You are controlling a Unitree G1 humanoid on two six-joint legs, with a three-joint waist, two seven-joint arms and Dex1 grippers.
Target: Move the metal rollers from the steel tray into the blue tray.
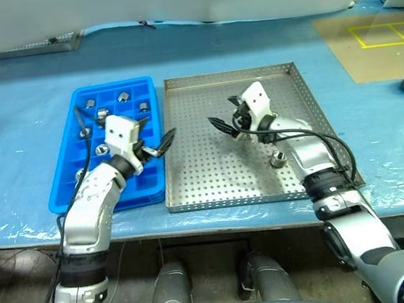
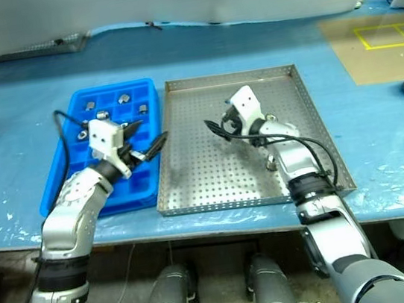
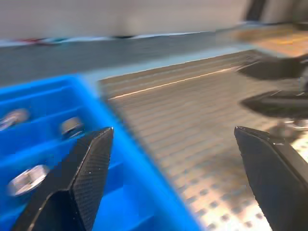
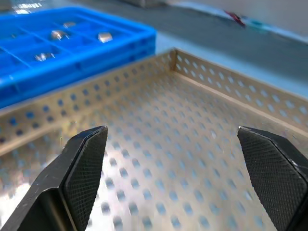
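**Ana:** Over the seam between the two trays, the left gripper (image 1: 162,143) hangs with its arm bent up from the table's near edge, wrist angled toward the steel tray (image 1: 293,78). Its two black fingers (image 3: 84,168) stand wide apart with nothing between them.

**Ben:** And the other arm?

**Ana:** It reaches in from the near right corner of the steel tray, forearm lying low over the perforated floor. The right gripper (image 1: 226,126) points toward the blue tray (image 1: 68,159) and sits above the middle of the steel one. Released as well: in the right wrist view both fingertips (image 4: 86,159) are far apart, only bare holed metal between them.

**Ben:** How many metal rollers are left in the steel tray?

**Ana:** I count one for certain, a roller (image 1: 277,159) standing just beside the right forearm, near the tray's right side. Something small lies under the right wrist close to the gripper, but I cannot tell what it is.

**Ben:** And in the blue tray?

**Ana:** At least seven sit in separate compartments. Two lie along the far row (image 1: 124,97), a few more in the rows behind the left wrist, and one near the tray's near left side. The left arm covers part of the grid, so the count may run higher.

**Ben:** Trays themselves?

**Ana:** One of each, side by side and nearly touching, on a blue table covering (image 1: 13,95).
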